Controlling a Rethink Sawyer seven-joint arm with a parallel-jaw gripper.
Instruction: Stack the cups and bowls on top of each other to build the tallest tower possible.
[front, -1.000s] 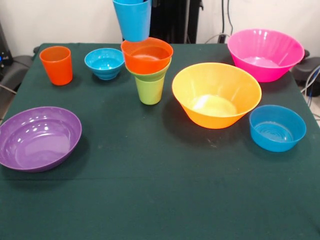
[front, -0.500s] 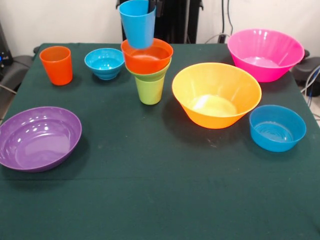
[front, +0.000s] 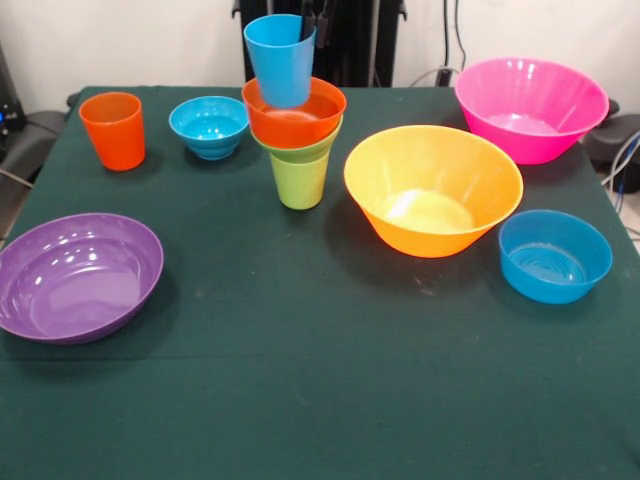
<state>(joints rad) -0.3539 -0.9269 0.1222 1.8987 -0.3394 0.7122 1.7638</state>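
The tower stands at the back middle: a lime green cup (front: 300, 183) as base, a small green bowl (front: 300, 150) in it, and a medium orange bowl (front: 312, 118) on top. The light blue cup (front: 279, 60) hangs slightly tilted, with its bottom inside the orange bowl. My gripper (front: 309, 24) comes down from above and is shut on the cup's right rim. It is dark against the dark pedestal behind it. The orange cup (front: 112, 130) stands at the back left.
A small blue bowl (front: 208, 126) sits left of the tower, a purple bowl (front: 78, 275) at the near left. A yellow-orange bowl (front: 432, 188) is right of the tower, a pink bowl (front: 530, 108) at the back right, a medium blue bowl (front: 554, 255) at the right.
My gripper has lowered the light blue cup from above the tower down into the orange bowl. Nothing else has moved.
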